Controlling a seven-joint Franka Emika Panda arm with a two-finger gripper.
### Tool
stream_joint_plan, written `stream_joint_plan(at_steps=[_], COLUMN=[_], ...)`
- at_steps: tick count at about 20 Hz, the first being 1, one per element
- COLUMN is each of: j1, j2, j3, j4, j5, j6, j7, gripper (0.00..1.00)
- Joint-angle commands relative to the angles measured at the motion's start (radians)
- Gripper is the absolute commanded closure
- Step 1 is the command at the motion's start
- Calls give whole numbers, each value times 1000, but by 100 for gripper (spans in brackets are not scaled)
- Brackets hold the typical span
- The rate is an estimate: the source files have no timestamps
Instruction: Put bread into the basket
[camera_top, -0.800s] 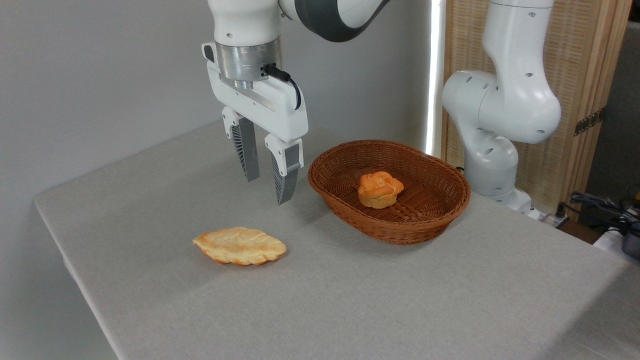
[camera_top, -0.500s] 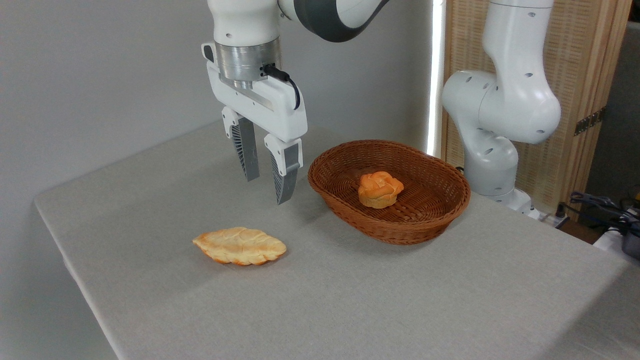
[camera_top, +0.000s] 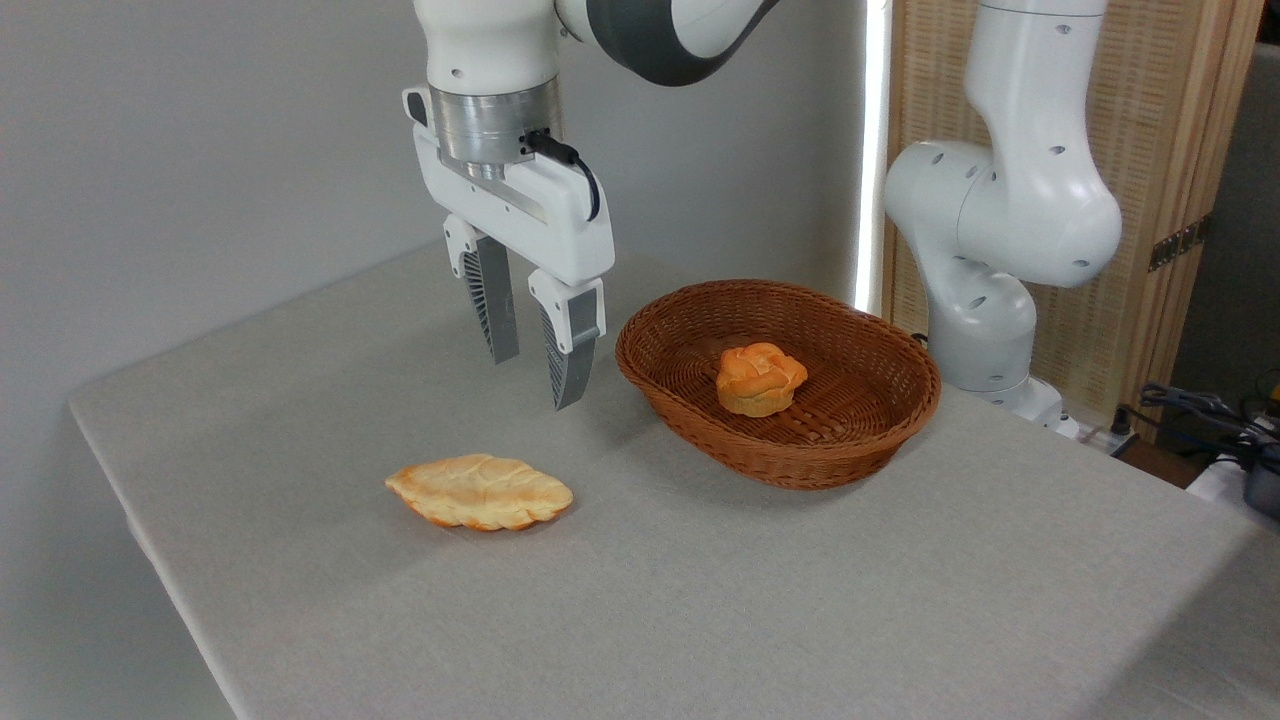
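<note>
Hovering above the table (camera_top: 700, 600), my gripper (camera_top: 535, 382) hangs with its two fingers (camera_top: 497, 300) pointing down and parted by a modest gap, nothing between them. I see the bread (camera_top: 479, 491) lying flat on the grey cloth, below the gripper and toward the near edge, untouched and well apart from the basket (camera_top: 800, 455). That wicker basket sits to the right of the gripper, and I can make out a small round orange bun (camera_top: 759, 378) resting inside it.
</note>
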Motion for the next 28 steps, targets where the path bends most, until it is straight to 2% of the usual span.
stream_joint_plan(at_steps=[1,12,17,21,24,27,28], j1=[-5,-8,-20,-20,-20,-22,-22], j2=[9,9,22,48,73,99,104], j3=[3,-4,-20,-20,-20,-20,-20], j4=[15,24,19,-27,-45,-64,-65], j5=[-14,-6,-6,-4,-4,-4,-4], j6=[-4,6,15,120,151,211,210], j7=[-5,-2,46,110,142,229,291], gripper=[0,0,0,0,0,0,0])
